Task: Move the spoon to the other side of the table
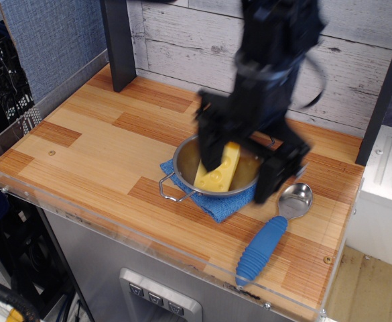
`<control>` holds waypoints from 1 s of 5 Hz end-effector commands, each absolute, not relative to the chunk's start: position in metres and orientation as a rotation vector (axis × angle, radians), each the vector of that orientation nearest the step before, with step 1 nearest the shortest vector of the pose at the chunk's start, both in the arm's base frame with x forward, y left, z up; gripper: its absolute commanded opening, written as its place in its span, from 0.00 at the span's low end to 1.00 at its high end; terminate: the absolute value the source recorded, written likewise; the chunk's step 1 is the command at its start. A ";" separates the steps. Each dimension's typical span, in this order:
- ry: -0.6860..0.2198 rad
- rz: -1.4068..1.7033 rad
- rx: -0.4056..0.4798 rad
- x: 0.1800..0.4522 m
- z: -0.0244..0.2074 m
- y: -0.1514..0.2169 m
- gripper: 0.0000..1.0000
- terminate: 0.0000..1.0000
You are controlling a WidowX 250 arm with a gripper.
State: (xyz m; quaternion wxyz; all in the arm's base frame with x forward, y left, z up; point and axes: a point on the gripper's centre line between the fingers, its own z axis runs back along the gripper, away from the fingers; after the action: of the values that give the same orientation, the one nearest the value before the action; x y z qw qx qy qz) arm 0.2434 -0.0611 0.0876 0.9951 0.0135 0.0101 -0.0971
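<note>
Nearest us, along the bottom edge, we see the clear acrylic lip of the table point(108, 151), and just behind it at lower right lies the spoon point(273, 233). Its blue ribbed handle points down toward the front edge and its silver bowl sits up and to the right, flat on the planks. Nothing holds it.

A little farther in, at the centre of the frame, we find the blue cloth point(217, 204) with the pan point(184, 161) on top and the yellow cheese point(220, 170) standing inside the pan.

Over that pan hangs the gripper point(239, 163), black and smeared by motion blur. Its fingers are spread wide apart: one drops at the left side of the cheese, the other comes down at the pan's right rim, just beside the spoon's bowl. That right finger does not touch the spoon. Nothing is between the fingers but the cheese and pan below.

At the back, the arm rises to the top of the frame against the grey plank wall point(182, 40).
</note>
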 end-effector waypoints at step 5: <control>-0.092 -0.090 0.019 0.246 0.009 -0.097 1.00 0.00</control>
State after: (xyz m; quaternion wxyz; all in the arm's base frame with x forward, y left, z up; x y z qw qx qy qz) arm 0.2457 -0.0947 0.0059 0.9985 0.0124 -0.0365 -0.0398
